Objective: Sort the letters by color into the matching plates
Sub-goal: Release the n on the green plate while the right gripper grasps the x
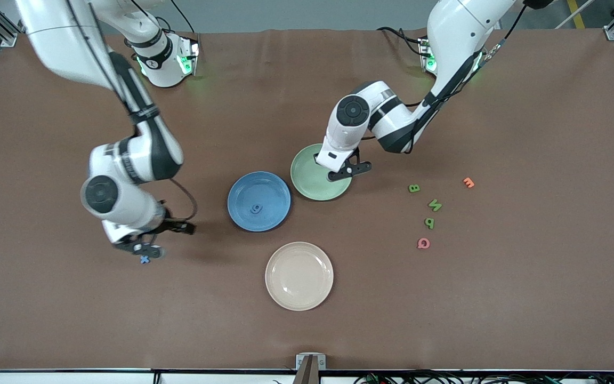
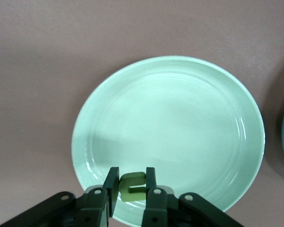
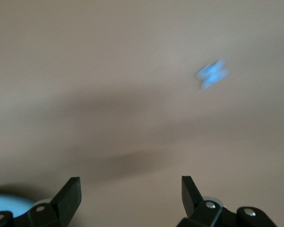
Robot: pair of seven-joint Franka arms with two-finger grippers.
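- Left claw (image 2: 132,189) is clamped on a little green letter (image 2: 132,186), hanging right over the edge of the light green plate (image 2: 180,123). Nothing else is in that plate.
- Right claw (image 3: 131,189) has its fingers spread wide with nothing between them, up over bare table (image 1: 72,320) at the right arm's end. A blue X-shaped letter (image 1: 145,260) lies on the table right by it, looks blurry in the right wrist view.
- Blue plate (image 1: 259,201) sits just beside the green one, a bit nearer the front camera, with one blue letter (image 1: 256,208) already in it.
- Cream-beige plate (image 1: 299,276) is nearer the camera still.
- Toward the left arm's end, a loose cluster: green B (image 1: 414,188), green N (image 1: 435,205), another green letter (image 1: 429,222), plus a pink letter (image 1: 423,243) and an orange letter (image 1: 468,182), all on the table, apart from each other.
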